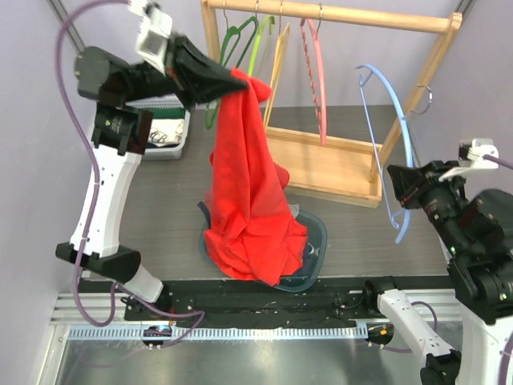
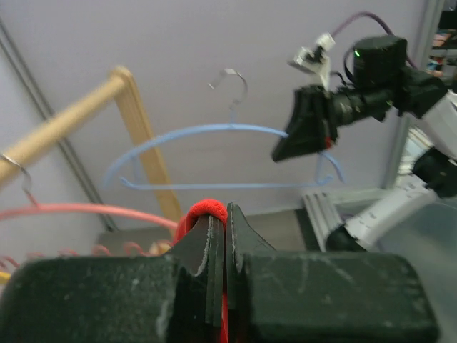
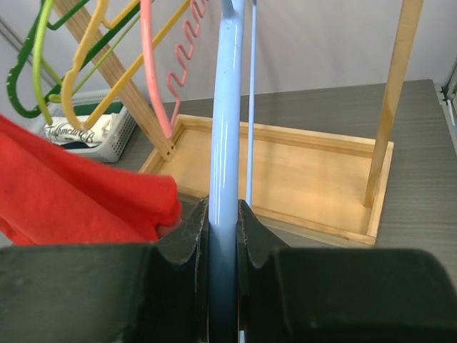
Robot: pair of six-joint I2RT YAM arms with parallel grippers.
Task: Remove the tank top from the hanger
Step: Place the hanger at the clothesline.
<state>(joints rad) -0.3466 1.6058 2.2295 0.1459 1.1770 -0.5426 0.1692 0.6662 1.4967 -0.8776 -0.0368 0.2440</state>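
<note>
Overhead, left gripper (image 1: 239, 80) was pinched closed on the red tank top (image 1: 248, 192), which hung below it over the dark grey tub; right gripper (image 1: 399, 188), well apart, clamped the blue hanger (image 1: 399, 108).

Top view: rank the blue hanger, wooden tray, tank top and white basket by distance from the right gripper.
1. Blue hanger, held in the right gripper.
2. Wooden tray, just beside it.
3. Tank top, centre, hanging from the left gripper.
4. White basket, far left.

Five hangers (image 1: 401, 128), one red tank top (image 1: 248, 184), one wooden rack (image 1: 361, 16), one basket (image 1: 172, 148)
</note>
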